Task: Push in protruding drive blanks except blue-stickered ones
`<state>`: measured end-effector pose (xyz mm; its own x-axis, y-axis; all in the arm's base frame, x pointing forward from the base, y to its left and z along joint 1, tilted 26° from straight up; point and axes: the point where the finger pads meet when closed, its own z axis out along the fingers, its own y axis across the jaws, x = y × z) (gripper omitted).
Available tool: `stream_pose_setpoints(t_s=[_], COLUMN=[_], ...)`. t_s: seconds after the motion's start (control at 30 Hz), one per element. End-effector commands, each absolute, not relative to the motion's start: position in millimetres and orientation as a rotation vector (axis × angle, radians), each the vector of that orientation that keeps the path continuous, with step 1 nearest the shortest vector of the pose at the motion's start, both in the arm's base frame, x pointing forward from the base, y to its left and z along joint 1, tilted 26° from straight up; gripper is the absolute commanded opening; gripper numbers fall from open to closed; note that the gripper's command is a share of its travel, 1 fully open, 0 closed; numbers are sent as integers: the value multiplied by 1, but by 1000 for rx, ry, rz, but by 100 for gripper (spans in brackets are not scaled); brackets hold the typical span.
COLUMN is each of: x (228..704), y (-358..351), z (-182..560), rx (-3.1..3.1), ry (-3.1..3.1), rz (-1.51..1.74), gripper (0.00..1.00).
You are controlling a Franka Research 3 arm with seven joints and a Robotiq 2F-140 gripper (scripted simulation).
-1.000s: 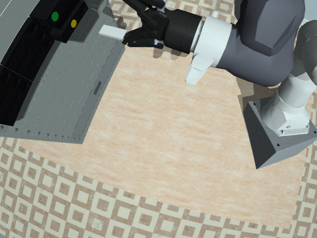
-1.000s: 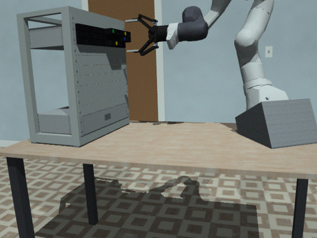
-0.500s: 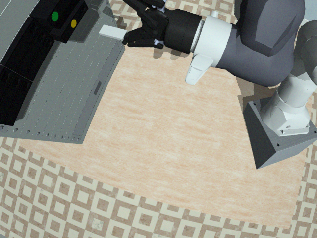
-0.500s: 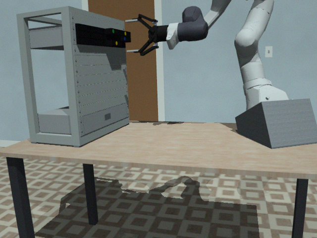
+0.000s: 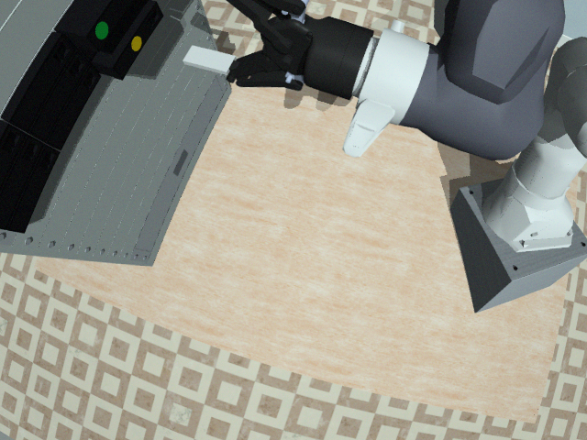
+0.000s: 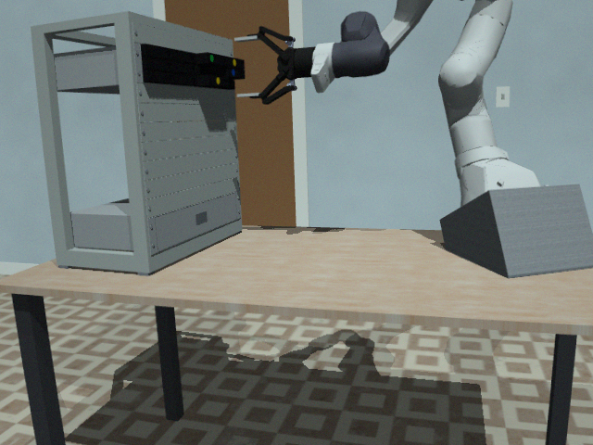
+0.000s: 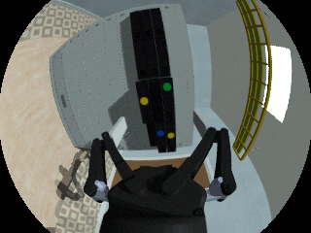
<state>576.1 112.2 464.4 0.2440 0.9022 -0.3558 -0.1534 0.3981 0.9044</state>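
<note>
The grey rack (image 6: 144, 144) stands at the table's left end. Black drive blanks fill its two top rows. Several at the right end stick out of the front. They carry a green sticker (image 6: 211, 57), a yellow sticker (image 6: 233, 62), a blue sticker (image 6: 233, 72) and a second yellow sticker (image 6: 218, 81). The stickers also show in the wrist view, with green (image 7: 167, 85) and blue (image 7: 159, 134) among them. My gripper (image 6: 236, 67) is open and empty, level with these blanks. One finger is above them and one below, with the tips at about the blanks' fronts. I see no contact.
The arm's grey base block (image 6: 517, 230) sits at the table's right end. The rack's lower front is closed grey panels (image 5: 123, 160). A brown door (image 6: 260, 144) is behind the rack. The table edge runs along the front.
</note>
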Motion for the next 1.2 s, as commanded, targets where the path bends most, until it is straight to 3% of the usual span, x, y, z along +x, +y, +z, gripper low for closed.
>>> stream_pose_setpoints(t_s=[0.0,0.63,1.17], x=[577,576,560], y=[113,110,51], z=[465,467,502], rx=[869,869,869], ry=[1075,1075,1075], rz=[862,862,862], gripper=[100,100,100])
